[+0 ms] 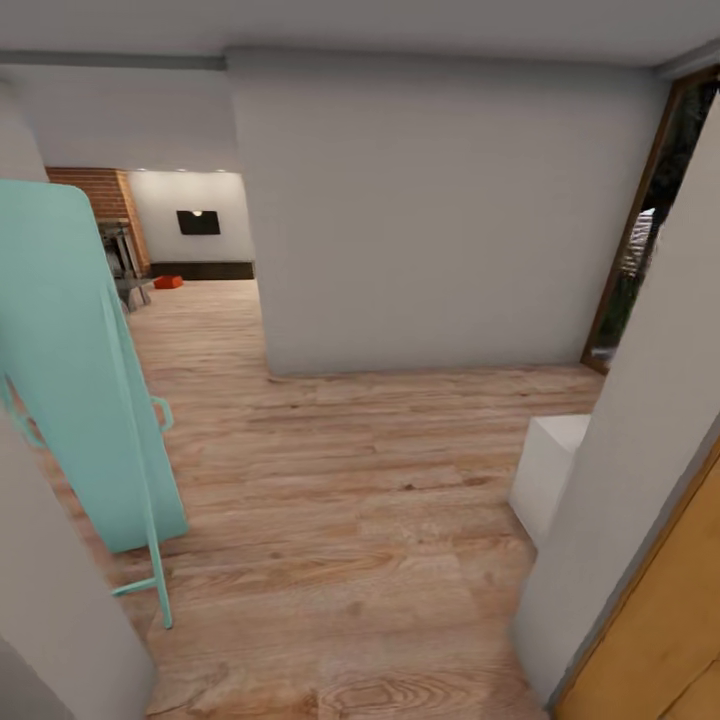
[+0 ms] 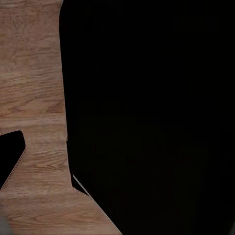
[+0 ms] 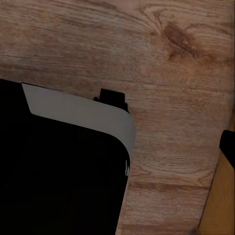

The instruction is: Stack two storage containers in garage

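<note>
I am in a hallway with light wood-plank flooring [image 1: 350,500]. Far off through the opening at the back left lies the living room, with its brick fireplace [image 1: 100,190]. There a small orange-red storage container [image 1: 168,282] sits on the planks. The garage is out of view. Both wrist views look down on wood planks beside my black base [image 2: 147,122] and its grey rim [image 3: 83,115]. A dark tip [image 2: 10,156] shows at the edge of the left wrist view and another dark tip [image 3: 227,143] at the edge of the right wrist view. Nothing is seen held.
A tall teal board on thin legs [image 1: 80,370] leans close at the left. A white wall block [image 1: 440,220] stands straight ahead. A white box [image 1: 548,470], a wall edge and a wooden door [image 1: 660,620] crowd the right. A glazed door [image 1: 650,230] is at the far right.
</note>
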